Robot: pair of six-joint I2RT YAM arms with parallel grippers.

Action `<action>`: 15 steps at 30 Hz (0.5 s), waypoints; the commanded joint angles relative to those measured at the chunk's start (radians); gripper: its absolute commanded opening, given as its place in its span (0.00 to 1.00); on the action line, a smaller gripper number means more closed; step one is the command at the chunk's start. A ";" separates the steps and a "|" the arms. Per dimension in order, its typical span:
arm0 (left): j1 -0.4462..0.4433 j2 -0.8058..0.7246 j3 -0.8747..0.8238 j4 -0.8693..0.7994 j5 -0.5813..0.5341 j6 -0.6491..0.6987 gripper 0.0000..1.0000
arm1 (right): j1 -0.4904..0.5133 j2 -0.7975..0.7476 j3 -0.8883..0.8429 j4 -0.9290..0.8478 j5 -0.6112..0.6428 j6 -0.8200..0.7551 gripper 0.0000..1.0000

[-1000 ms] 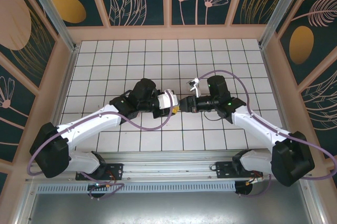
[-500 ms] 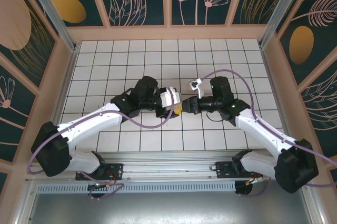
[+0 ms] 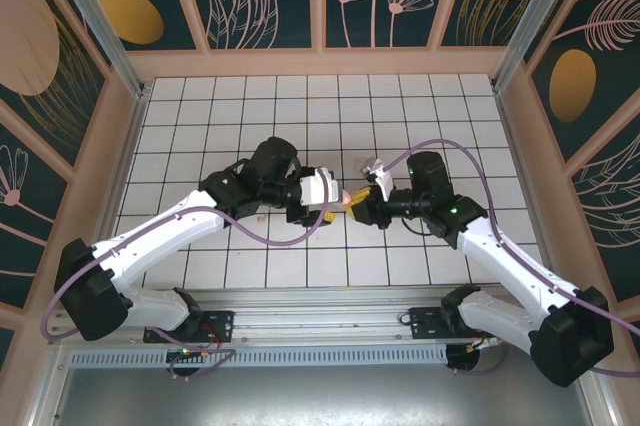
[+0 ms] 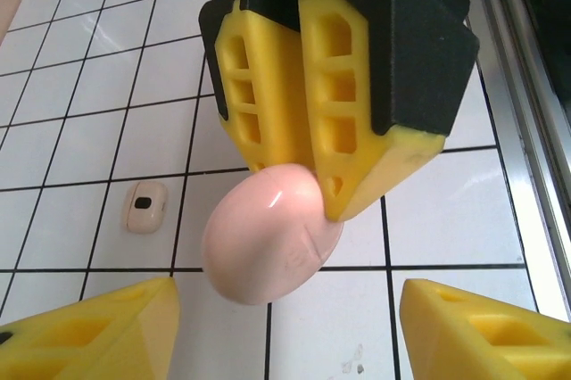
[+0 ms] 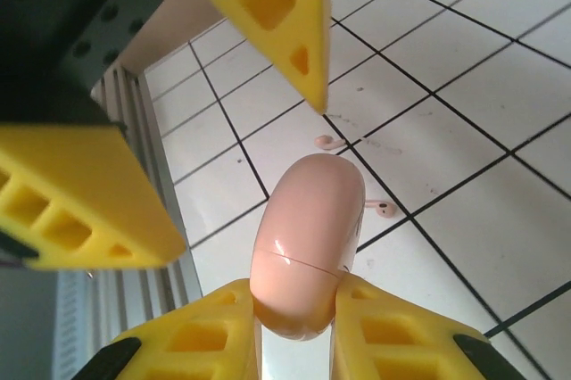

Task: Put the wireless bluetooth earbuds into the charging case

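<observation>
Now, over on the left, the left arm (image 3: pixel 170 231) is reaching in across the white tiled floor (image 3: pixel 250 106) toward the middle. The left gripper (image 3: pixel 335 204) is sitting wide, its yellow fingers (image 4: pixel 89 331) standing well apart and touching nothing. In the left wrist view those two fingers are framing things from the bottom corners, and the charging case (image 4: pixel 266 239) is hanging beyond them, clear of both. The case is showing as a smooth pale pink egg shape with a fine seam running across it, and it is being carried above the tiles rather than resting on them. Down below, the first earbud (image 5: pixel 323 141) is lying loose on the floor just past the case's free end, near a crossing of grid lines. The second earbud (image 5: pixel 384 209) is lying just beside the case in the right wrist view, close to a dark grid line. The two are sitting apart from each other. Moving right, the right gripper (image 5: pixel 299 298) is pinching the case's end between its yellow pads (image 5: pixel 192 344), jaws drawn in narrow on it. The right arm (image 3: pixel 510 256) is stretching back toward its base at the near right
</observation>
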 commanded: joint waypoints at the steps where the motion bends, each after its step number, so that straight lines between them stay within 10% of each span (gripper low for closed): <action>1: -0.005 -0.019 0.036 -0.081 -0.003 0.083 0.64 | 0.006 -0.030 0.004 -0.053 -0.061 -0.267 0.22; 15: -0.004 0.011 0.050 -0.103 0.132 0.121 0.53 | 0.026 -0.017 0.032 -0.114 -0.140 -0.572 0.20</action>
